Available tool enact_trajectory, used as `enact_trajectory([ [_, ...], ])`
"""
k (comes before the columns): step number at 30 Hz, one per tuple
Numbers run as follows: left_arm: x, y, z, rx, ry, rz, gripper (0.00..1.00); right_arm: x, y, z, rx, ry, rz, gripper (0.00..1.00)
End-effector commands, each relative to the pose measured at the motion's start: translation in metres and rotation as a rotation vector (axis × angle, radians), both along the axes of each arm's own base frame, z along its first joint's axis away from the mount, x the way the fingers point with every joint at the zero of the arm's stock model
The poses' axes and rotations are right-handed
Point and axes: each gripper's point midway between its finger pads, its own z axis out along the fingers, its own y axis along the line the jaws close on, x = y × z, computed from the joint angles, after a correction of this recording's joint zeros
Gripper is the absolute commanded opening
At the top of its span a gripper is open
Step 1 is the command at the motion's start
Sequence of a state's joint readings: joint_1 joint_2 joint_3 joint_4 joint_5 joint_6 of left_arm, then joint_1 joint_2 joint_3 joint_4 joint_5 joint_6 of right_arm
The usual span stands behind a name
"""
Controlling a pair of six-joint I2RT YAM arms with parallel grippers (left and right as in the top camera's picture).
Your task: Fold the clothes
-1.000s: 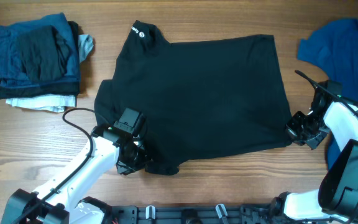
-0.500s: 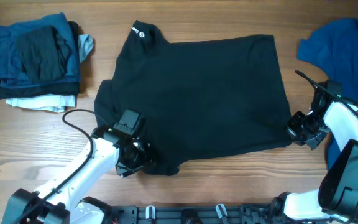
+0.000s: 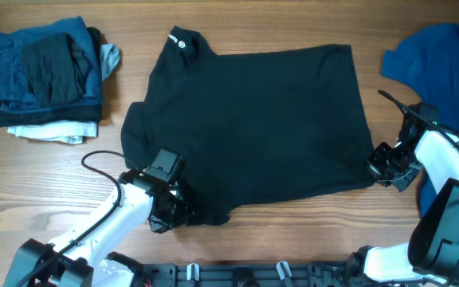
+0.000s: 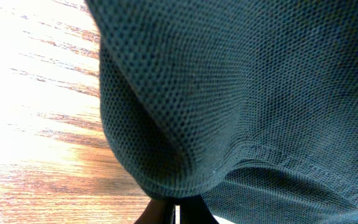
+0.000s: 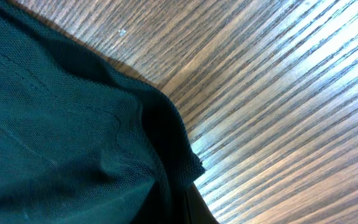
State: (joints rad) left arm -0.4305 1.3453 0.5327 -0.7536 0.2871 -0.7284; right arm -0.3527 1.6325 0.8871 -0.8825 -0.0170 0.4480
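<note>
I see the black T-shirt lying spread and nearly flat in the middle of the wooden surface. Its sleeve with the small white logo points to the far left corner.

My left hand is at the near left corner of this shirt. In the left wrist view the fingertips are closed, and a rounded fold of the black cloth with its stitched hem bunches directly at them, so I judge that the hand grips the shirt there.

My right hand is at the near right corner. In the right wrist view the corner of the cloth runs down into the closed fingers, with bare wood beside it, so this hand grips the shirt too.

The royal-blue shirt lies crumpled at the right edge, partly under the right arm. A pile of folded clothes, blue and dark with something white below, sits at the far left, well apart from the black shirt.
</note>
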Motion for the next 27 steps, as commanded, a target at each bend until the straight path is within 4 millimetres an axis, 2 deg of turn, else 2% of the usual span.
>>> enact_trajectory([
  [1,0.0,-0.0023,0.0027,-0.016,0.002,0.014,0.04,0.0035,-0.0073,0.001,-0.026,0.0,-0.001,0.04],
  [4,0.0051,-0.0024,0.0066,-0.016,-0.027,0.014,0.04,0.0035,-0.0073,0.001,-0.026,0.0,-0.001,0.04],
  [5,0.006,-0.0008,0.0068,-0.007,-0.034,0.015,0.08,0.0035,-0.0073,0.001,-0.026,0.0,-0.001,0.04],
  [6,0.0059,0.0008,0.0065,0.002,-0.035,0.015,0.16,0.0035,-0.0072,0.001,-0.025,0.0,-0.001,0.04],
  [7,0.006,0.0014,0.0062,0.005,-0.036,0.015,0.38,0.0035,-0.0073,0.001,-0.026,0.0,-0.001,0.04],
  [8,0.0061,0.0016,0.0059,0.007,-0.036,0.015,0.55,0.0035,-0.0072,0.001,-0.025,0.0,-0.001,0.04],
  [9,0.0061,0.0016,0.0059,0.007,-0.036,0.015,0.62,0.0036,-0.0073,0.001,-0.026,0.0,-0.001,0.04],
  [10,0.0061,0.0017,0.0058,0.008,-0.036,0.015,0.63,0.0037,-0.0073,0.001,-0.026,-0.001,-0.001,0.04],
  [12,0.0068,0.0014,0.005,0.006,-0.039,0.015,0.6,0.0038,-0.0074,0.001,-0.026,-0.001,-0.001,0.05],
  [14,0.0062,0.0016,0.0028,0.007,-0.038,0.016,0.52,0.0041,-0.0075,0.001,-0.027,-0.002,-0.001,0.04],
  [16,0.005,0.0021,0.0009,0.01,-0.029,0.025,0.51,0.0045,-0.0076,0.001,-0.027,-0.004,-0.001,0.04],
  [19,0.0051,0.0021,-0.0004,0.014,-0.022,0.038,0.55,0.0046,-0.0077,0.001,-0.028,-0.004,-0.001,0.04],
  [21,0.0062,0.0017,-0.0011,0.013,-0.024,0.037,0.52,0.005,-0.0078,0.0009,-0.028,-0.006,-0.001,0.04],
  [26,0.0072,0.0012,-0.0021,0.012,-0.026,0.037,0.35,0.0053,-0.0079,0.0009,-0.028,-0.007,-0.001,0.04],
  [27,0.0071,0.0013,-0.0022,0.013,-0.025,0.037,0.26,0.0053,-0.0079,0.0009,-0.028,-0.007,-0.001,0.04],
])
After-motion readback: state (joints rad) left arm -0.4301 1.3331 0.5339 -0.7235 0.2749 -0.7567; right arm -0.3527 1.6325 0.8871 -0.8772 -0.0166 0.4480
